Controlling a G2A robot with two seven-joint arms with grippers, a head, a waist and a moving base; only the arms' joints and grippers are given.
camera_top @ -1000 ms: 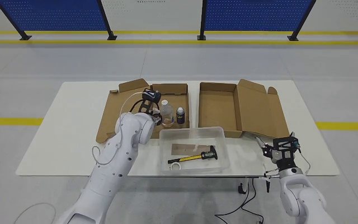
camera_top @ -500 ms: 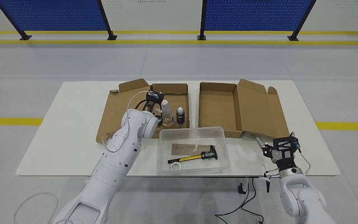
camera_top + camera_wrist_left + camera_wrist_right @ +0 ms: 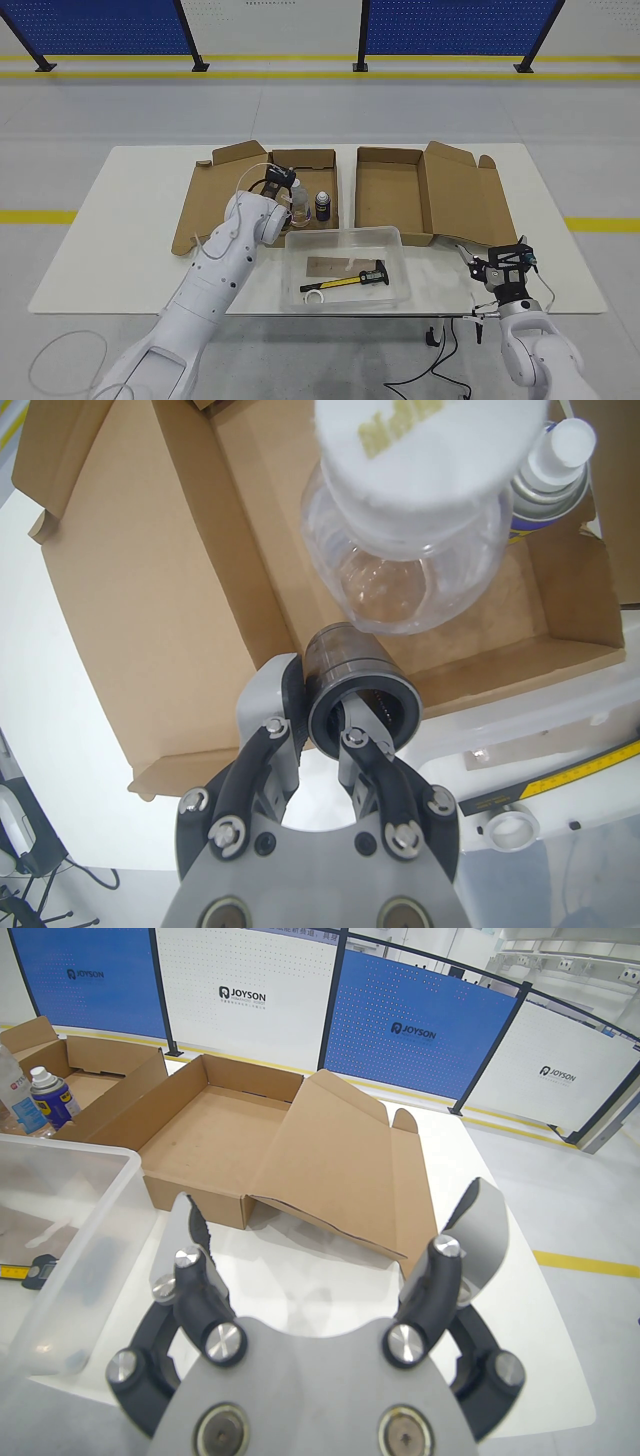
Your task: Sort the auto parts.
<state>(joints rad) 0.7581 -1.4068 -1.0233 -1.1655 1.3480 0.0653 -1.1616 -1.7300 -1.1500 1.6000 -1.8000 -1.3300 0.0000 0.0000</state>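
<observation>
The sleeve [image 3: 360, 695], axis toward the box [image 3: 150, 575], was clamped by the left gripper [image 3: 322, 700]. The right gripper [image 3: 334, 1200] was spread wide over the white table [image 3: 120, 230].

The left arm [image 3: 215, 270] is stretched far forward, its left gripper [image 3: 325, 712] clamped on the wall of a dark metal linear bearing [image 3: 350, 680], one finger inside the bore and one outside, while the right gripper [image 3: 332, 1208] sits near the body with its jaws spread wide.
</observation>
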